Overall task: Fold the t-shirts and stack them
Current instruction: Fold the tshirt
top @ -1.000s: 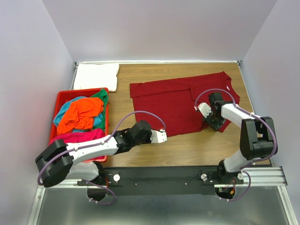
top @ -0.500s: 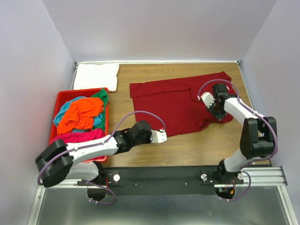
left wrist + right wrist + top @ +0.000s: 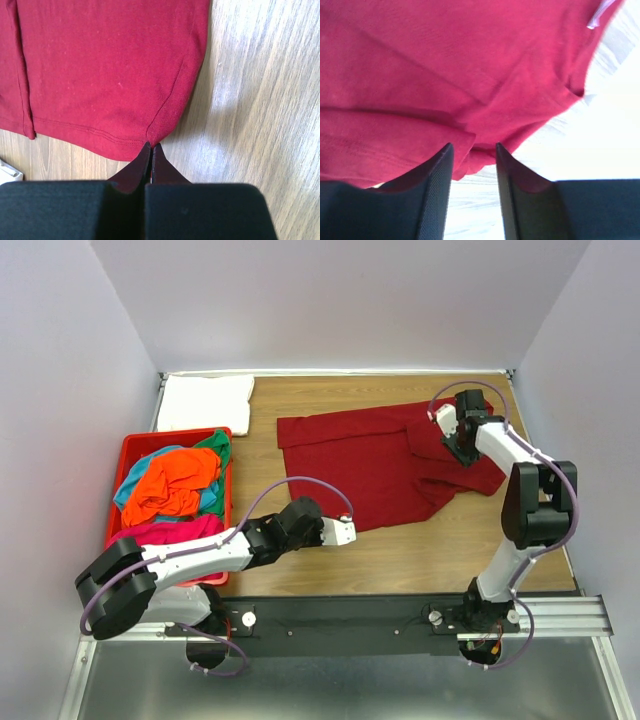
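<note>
The red plastic bin (image 3: 133, 446) sits at the 9 o'clock side of the counter (image 3: 420, 560) and holds a loose heap of t-shirts. An orange t-shirt (image 3: 175, 483) is bunched on top in the middle. A green t-shirt (image 3: 216, 446) spills over the 1 o'clock corner, a teal t-shirt (image 3: 124, 492) shows along the 9 o'clock wall, and a magenta pink t-shirt (image 3: 172, 531) fills the 6 o'clock end. Outside the bin, a white t-shirt (image 3: 205, 400) lies folded flat at the counter's 11 o'clock corner, just beyond the bin's far wall.

The dark red t-shirt (image 3: 370, 465) is spread on the bare wood from the centre out toward 2 o'clock, and its right part is rumpled. The left pincer (image 3: 345, 530) lies low at the shirt's 6 o'clock hem. Its fingers are pressed together on the hem corner, and a crease in the cloth runs to their tips (image 3: 150, 146). The right pincer (image 3: 457, 448) is over the shirt's 2 o'clock part with its fingers spread (image 3: 472, 147). A fold of red cloth lies in the gap, and it is not clamped.
</note>
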Available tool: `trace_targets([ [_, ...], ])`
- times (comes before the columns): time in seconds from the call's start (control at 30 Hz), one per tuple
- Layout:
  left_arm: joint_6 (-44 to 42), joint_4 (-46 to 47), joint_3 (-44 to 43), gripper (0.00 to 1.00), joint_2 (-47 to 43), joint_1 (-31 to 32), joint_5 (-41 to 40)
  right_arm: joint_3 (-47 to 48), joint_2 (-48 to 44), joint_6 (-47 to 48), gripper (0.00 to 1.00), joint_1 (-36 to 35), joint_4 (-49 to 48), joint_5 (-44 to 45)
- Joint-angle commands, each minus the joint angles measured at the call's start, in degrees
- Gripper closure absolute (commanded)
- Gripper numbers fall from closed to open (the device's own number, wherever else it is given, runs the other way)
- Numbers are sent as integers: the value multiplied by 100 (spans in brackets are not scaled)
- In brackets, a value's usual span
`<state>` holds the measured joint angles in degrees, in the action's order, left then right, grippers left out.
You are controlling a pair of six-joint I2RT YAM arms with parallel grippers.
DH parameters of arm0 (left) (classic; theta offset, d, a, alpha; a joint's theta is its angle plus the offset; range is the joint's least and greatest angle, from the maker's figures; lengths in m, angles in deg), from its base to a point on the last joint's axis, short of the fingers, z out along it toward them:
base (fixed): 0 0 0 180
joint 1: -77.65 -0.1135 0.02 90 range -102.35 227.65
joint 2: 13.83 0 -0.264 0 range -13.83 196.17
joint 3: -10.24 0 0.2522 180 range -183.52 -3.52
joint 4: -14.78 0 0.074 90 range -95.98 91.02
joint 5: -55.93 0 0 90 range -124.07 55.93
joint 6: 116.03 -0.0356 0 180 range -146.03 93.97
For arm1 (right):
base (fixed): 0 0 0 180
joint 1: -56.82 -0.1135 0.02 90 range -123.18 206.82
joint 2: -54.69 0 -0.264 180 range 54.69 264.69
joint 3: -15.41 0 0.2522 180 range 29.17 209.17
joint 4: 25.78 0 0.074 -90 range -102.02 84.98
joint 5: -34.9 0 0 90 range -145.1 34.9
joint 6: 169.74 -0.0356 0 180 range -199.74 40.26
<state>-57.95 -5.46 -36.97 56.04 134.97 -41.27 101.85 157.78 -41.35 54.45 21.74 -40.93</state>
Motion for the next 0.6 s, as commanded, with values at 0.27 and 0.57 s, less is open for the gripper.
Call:
trace_targets([
  [0.27,-60,121,41,100,-61,-45,193,-518,-1195,845,42,53,649,-872],
  [0.57,-51,130,58,100,-70,-54,210,-896,-817,1311,46,70,1063,-987],
])
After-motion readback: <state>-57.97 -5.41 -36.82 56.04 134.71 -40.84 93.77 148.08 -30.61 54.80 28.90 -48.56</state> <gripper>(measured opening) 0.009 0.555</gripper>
